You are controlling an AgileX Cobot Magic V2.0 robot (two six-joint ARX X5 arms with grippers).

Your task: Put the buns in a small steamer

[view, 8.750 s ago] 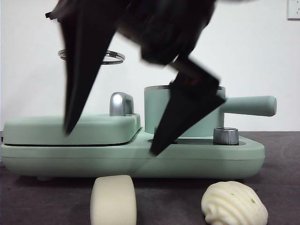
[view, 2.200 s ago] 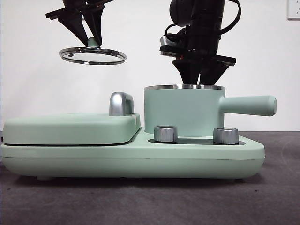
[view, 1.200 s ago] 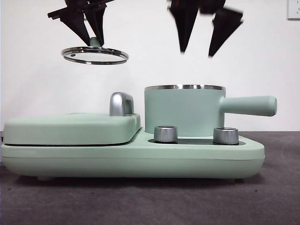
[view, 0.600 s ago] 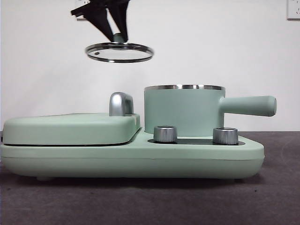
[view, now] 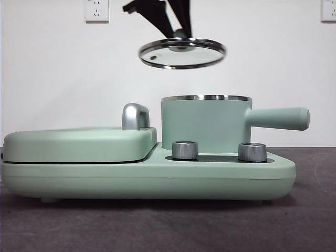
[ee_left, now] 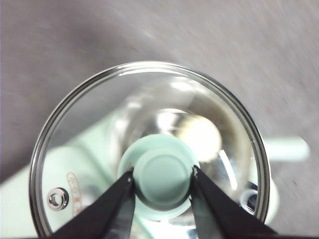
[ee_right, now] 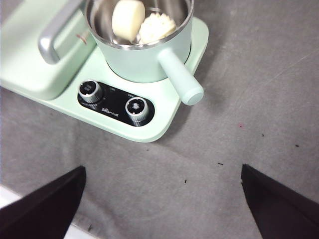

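Note:
Both buns lie inside the small steamer (ee_right: 144,64): the smooth one (ee_right: 128,19) beside the ridged one (ee_right: 157,27). In the front view the steamer (view: 205,123) hides them behind its wall. The left gripper (ee_left: 162,174) is shut on the green knob of the steamer's lid (ee_left: 75,134). It hangs at the top of the front view as the left gripper (view: 178,31), holding the lid (view: 182,52) level above the steamer's rim, a little left of centre. The right gripper (ee_right: 162,199) is open and empty, high over the table in front of the appliance.
The steamer stands on a mint-green base (view: 147,176) with two steel knobs (view: 185,149) (view: 252,152). A flat griddle (view: 79,144) with a chrome handle (view: 135,115) fills its left half. The steamer's stubby handle (view: 278,118) points right.
The left gripper has carried the lid rightward, from over the griddle to above the steamer. The right gripper rose away from the steamer and left the front view.

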